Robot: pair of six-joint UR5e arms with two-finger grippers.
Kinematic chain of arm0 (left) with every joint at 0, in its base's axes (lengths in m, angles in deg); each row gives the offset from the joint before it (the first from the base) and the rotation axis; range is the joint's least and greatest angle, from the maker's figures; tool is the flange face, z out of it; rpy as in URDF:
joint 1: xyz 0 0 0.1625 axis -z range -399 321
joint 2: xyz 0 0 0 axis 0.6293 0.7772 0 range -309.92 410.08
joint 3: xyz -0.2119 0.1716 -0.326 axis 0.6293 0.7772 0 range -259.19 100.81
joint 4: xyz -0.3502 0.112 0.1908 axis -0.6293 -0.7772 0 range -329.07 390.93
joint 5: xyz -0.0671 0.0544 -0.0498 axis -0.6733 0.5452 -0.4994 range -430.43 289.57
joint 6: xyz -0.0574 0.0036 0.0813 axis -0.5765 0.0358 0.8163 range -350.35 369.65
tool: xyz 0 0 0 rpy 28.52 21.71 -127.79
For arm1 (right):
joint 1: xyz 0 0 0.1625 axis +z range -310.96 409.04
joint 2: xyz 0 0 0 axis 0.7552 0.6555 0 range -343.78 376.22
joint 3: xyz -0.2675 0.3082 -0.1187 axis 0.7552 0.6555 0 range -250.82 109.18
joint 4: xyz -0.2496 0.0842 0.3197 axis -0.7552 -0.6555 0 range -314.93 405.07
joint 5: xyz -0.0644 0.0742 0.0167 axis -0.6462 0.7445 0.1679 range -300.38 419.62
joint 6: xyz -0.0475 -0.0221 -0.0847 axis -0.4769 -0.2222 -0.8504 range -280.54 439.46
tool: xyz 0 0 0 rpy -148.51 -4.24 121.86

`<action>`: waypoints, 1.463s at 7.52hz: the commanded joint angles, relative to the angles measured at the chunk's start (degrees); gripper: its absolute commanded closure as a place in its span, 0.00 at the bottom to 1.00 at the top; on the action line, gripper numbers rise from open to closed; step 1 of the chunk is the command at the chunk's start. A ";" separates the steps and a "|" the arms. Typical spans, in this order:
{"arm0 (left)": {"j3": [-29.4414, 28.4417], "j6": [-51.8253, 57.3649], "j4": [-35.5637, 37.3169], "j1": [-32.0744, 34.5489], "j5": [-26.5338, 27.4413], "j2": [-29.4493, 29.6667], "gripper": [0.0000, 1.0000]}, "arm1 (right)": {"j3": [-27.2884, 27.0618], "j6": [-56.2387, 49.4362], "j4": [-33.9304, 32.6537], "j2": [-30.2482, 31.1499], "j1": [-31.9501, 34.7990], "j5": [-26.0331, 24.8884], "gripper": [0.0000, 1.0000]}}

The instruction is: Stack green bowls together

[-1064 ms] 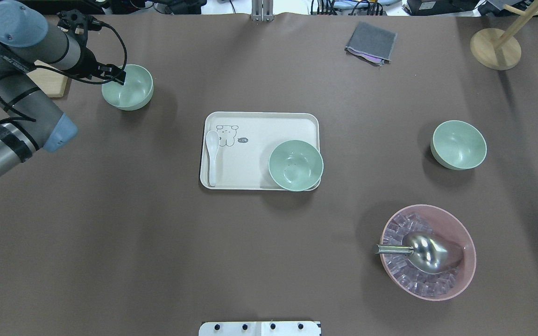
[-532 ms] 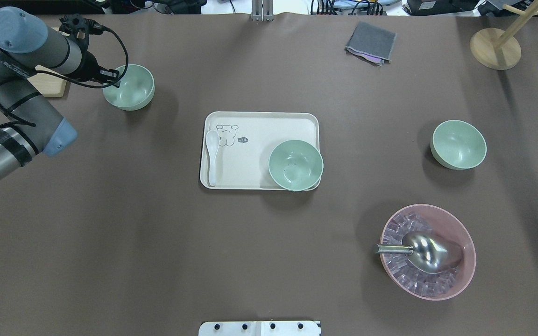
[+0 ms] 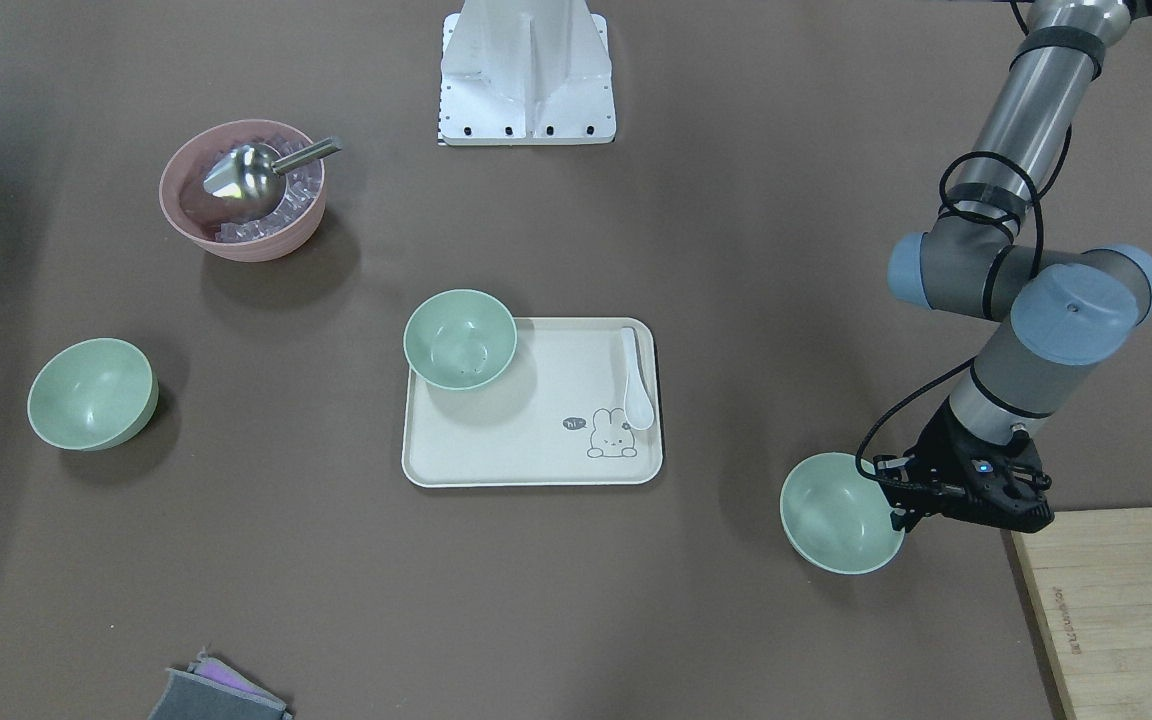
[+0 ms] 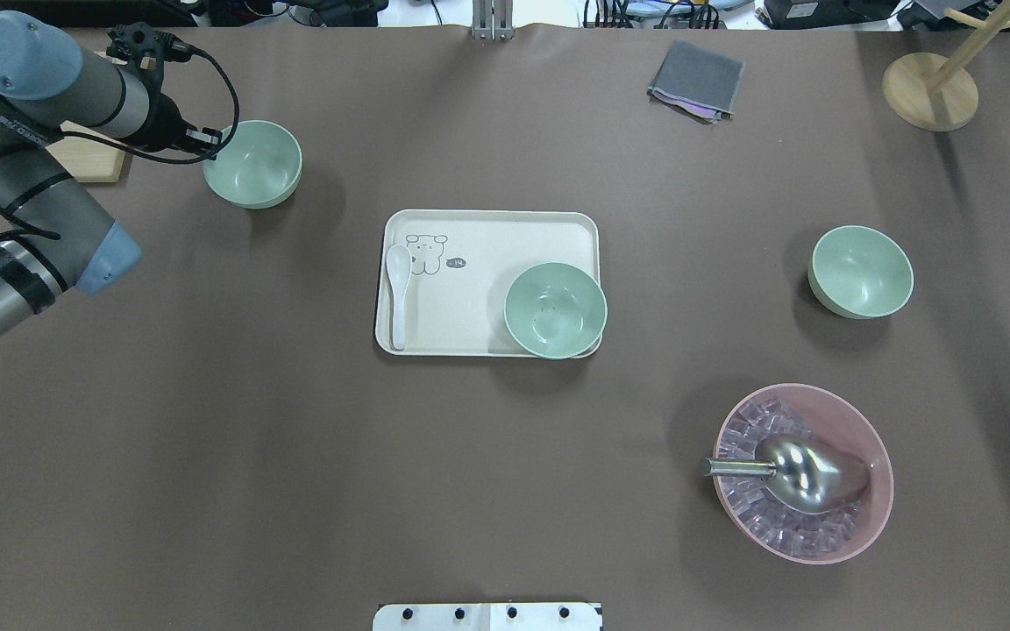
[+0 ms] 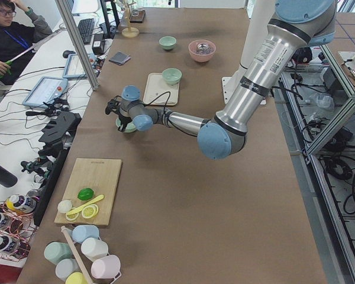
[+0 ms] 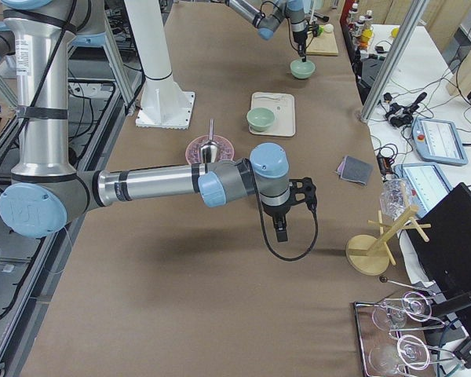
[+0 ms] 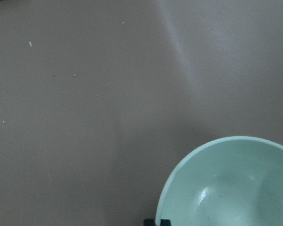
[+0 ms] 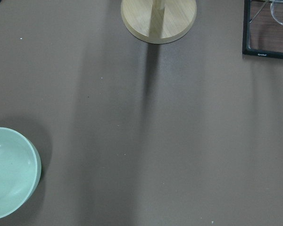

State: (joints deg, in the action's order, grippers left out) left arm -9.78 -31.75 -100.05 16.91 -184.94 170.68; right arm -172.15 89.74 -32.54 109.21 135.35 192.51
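The left pincer is clamped on the rim of the first pale mint-green round plastic bowl, at the far left of the brown desk, just beside a light wooden cutting board. The left wrist view shows the dark fingertips at that rim. Whether this bowl rests on the desk or is raised off it cannot be told. The second pale mint-green bowl stands upright on the cream rectangular tray in the middle of the desk, in the corner nearest the robot on its right, its edge overhanging the tray's rim. A white spoon lies along the tray's opposite short side. The third pale mint-green bowl stands alone, well apart on the robot's right. Nearer the robot, a larger pink bowl holds clear cubes and a metal scoop. The right pincer hangs above the desk, pointing down; whether its jaws are apart or together cannot be told.
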 commanded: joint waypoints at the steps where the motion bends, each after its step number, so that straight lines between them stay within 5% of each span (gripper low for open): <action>1: 5.00 -0.78 0.82 0.07 -3.59 -0.45 1.00 | 0.00 0.01 0.00 0.08 0.00 0.00 0.00; 5: 24.76 -13.13 20.73 -4.12 -3.00 -0.37 1.00 | 0.00 0.01 0.00 0.26 0.00 0.00 0.00; 11: 30.61 -33.29 35.69 -22.40 9.64 11.65 1.00 | -0.53 0.10 0.09 0.87 0.00 2.02 0.00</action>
State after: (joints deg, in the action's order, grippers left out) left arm 20.67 -62.26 -68.00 -1.89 -178.09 179.01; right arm -172.67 89.82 -32.45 109.94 135.35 194.49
